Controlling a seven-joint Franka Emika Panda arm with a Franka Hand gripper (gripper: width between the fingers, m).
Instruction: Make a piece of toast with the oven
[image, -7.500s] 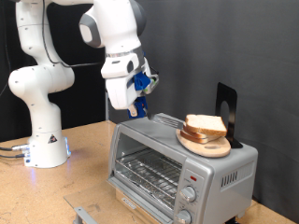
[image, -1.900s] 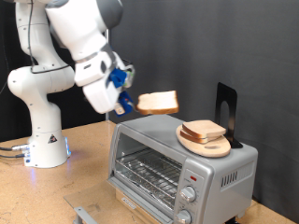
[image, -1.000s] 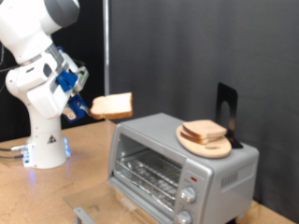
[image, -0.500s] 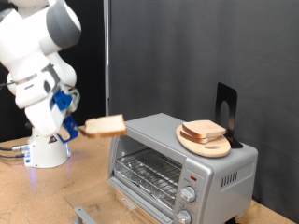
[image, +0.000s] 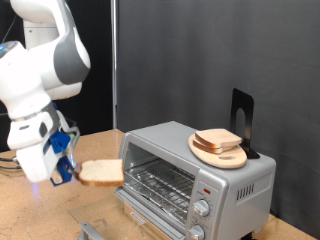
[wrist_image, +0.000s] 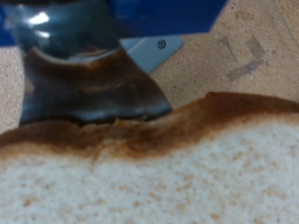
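The spatula carries the piece of toast (image: 101, 172) on its blade, level, above the counter (image: 100, 205) near its front edge, beside the oven (image: 195, 180). Keeping the slice flat should prevent snagging the wire rack (image: 160, 181).

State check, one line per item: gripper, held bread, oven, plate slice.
gripper: shut on the spatula's handle, low at the exterior view's left of the oven
piece of toast: held level in the air, outside the oven
oven: wire rack bare
other bread slice: resting on the wooden plate atop the oven
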